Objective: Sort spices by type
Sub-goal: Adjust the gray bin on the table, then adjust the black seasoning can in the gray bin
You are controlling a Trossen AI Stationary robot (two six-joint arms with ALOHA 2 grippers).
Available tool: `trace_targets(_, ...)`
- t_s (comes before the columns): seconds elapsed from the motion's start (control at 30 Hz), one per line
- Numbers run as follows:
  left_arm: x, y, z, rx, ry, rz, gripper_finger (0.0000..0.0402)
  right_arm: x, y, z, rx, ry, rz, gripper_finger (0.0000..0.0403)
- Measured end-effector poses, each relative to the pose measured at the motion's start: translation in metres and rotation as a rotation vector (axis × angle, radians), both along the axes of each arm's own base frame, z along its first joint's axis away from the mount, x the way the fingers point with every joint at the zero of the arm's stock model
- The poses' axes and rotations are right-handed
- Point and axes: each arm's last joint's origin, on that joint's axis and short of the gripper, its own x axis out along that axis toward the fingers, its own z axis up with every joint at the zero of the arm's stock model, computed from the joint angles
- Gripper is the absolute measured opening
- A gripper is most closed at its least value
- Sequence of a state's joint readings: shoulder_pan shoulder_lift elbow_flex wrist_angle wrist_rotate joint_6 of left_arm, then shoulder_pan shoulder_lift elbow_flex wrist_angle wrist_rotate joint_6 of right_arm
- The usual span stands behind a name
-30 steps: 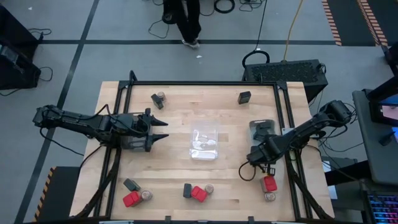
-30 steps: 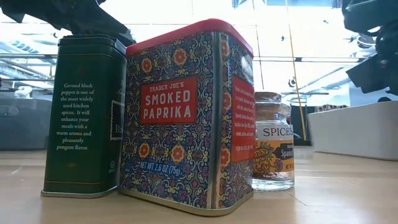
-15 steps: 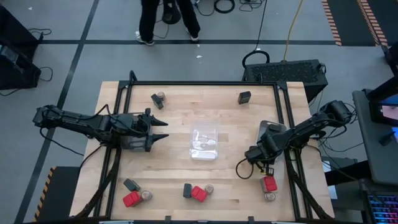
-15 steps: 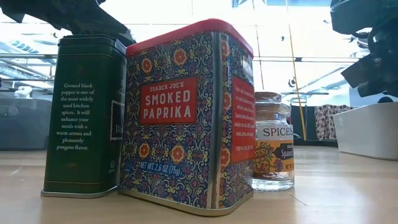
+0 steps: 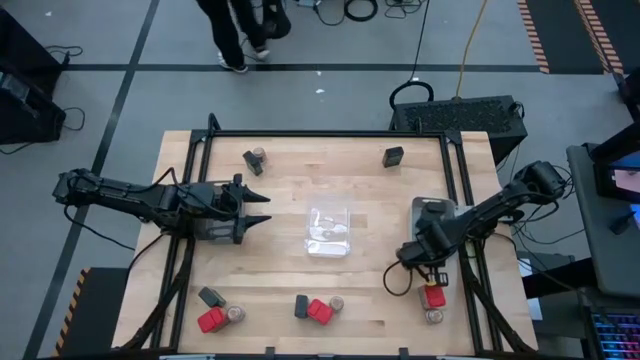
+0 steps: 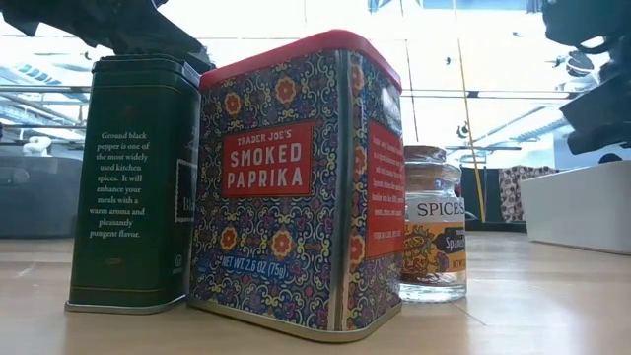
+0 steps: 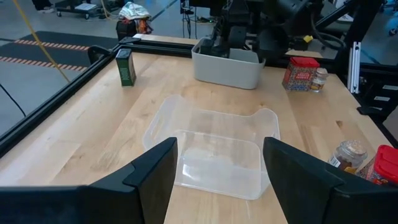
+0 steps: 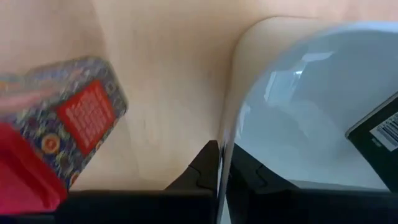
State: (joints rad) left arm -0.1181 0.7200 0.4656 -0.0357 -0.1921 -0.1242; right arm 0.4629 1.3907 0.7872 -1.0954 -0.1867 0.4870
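Right wrist view: right tool (image 8: 217, 163) closed on grey tray (image 8: 311, 106) rim, beside a rigid, red-lidded patterned tin (image 8: 56, 137), best pinched across its flat sides; left tool (image 7: 217, 171) open.

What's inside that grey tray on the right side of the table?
The grey tray holds one black box, seen only by a corner at its edge. The right arm hides most of the tray from above, so anything more cannot be seen.
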Motion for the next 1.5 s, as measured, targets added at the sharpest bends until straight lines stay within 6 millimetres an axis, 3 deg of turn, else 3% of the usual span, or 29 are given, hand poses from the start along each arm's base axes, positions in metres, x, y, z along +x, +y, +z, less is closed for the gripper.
trace_targets(0.5, 0.000, 0.000, 0.000, 0.000, 0.000, 0.000, 0.0241, -0.001, 0.000, 0.000, -0.027, -0.007, 0.025, 0.0005)
trace_targets(0.97, 0.000, 0.000, 0.000, 0.000, 0.000, 0.000, 0.0241, -0.001, 0.000, 0.003, -0.036, 0.006, 0.003, 0.0096)
trace_targets(1.33, 0.000, 0.000, 0.000, 0.000, 0.000, 0.000, 0.0242, 0.011, 0.006, 0.060, -0.045, -0.001, 0.015, 0.0139)
trace_targets(1.5, 0.000, 0.000, 0.000, 0.000, 0.001, 0.000, 0.0241, 0.014, 0.002, 0.084, -0.221, -0.075, 0.010, 0.0131)
